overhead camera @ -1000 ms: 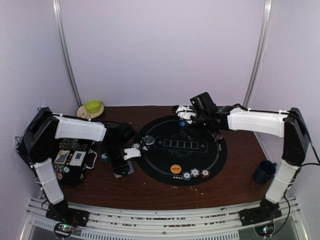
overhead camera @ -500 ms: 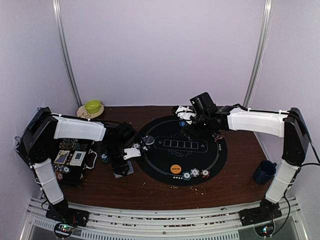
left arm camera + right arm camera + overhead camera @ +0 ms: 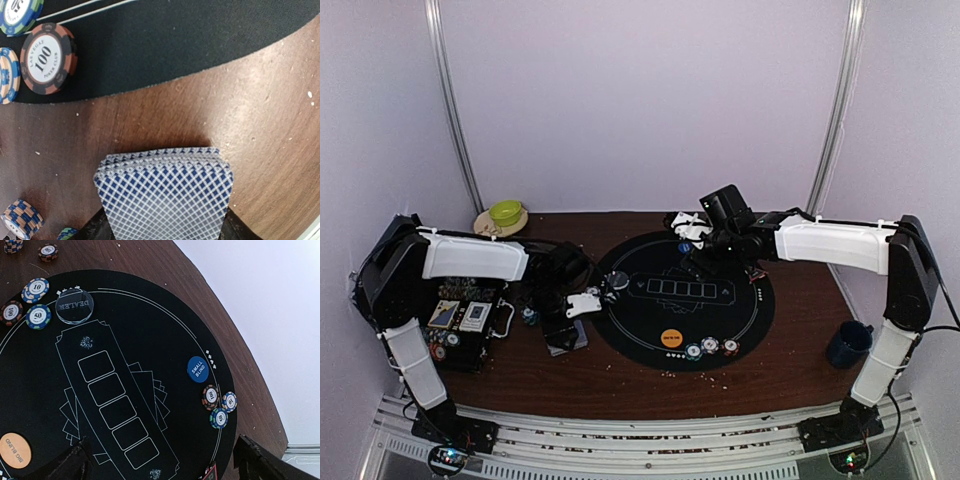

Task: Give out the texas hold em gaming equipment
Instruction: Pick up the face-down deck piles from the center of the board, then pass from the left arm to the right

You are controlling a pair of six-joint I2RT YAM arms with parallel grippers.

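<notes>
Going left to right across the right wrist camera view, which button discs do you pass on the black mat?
In order: orange Big Blind button → clear Dealer button → blue Small Blind button. The poker chips overlap these sideways, so I leave them out.

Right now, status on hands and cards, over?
Left hand gripping card deck by mat edge. Right hand open, empty, above mat. Chips, buttons on mat. Nothing blocking.
</notes>
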